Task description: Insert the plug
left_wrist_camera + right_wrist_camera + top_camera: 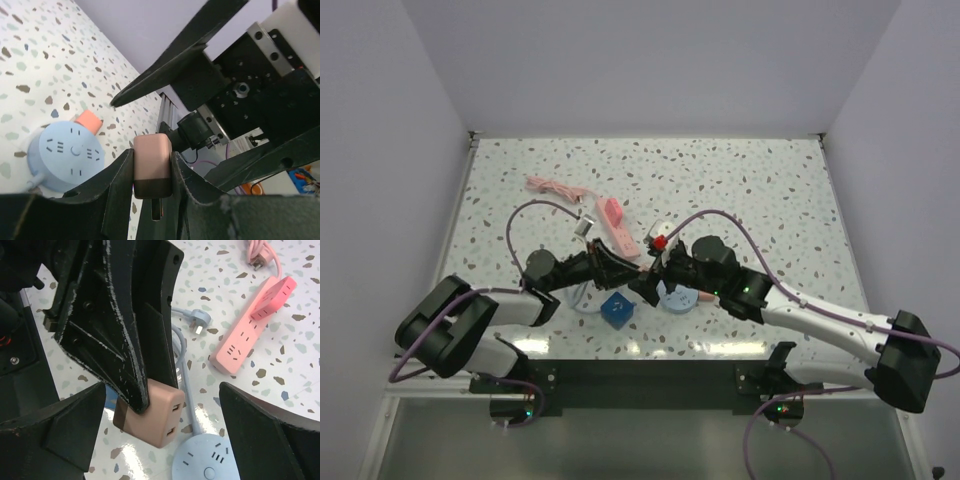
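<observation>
Left hand [625, 266] is clamped on the pink plug adapter [152, 167], one finger on each flat side. The adapter is held off the table [770, 200] near mid-table, between the two arms. A metal prong [156, 207] sticks out of its darker end, seen in the left wrist view. The right wrist view shows two slots on the adapter's opposite face.

Right hand [162, 390] is spread wide with nothing gripped. Its fingers [270, 435] sit either side of the adapter and the left hand's tips. Whether the near finger brushes the adapter's dark end is unclear.

A round light-blue socket hub [205, 465] lies on the table just below the adapter. Its socket face points up, and a pale grey-blue cord [185, 375] runs from it to a loose plug [192, 322]. In the left wrist view a small salmon block [89, 121] sits against the hub's far edge.

The pink power strip [250, 337] lies flat farther back, well apart from both hands, with its pink cable [555, 187] trailing off to the left. A blue cube [617, 309] sits on the table near the front, beside the hub.
</observation>
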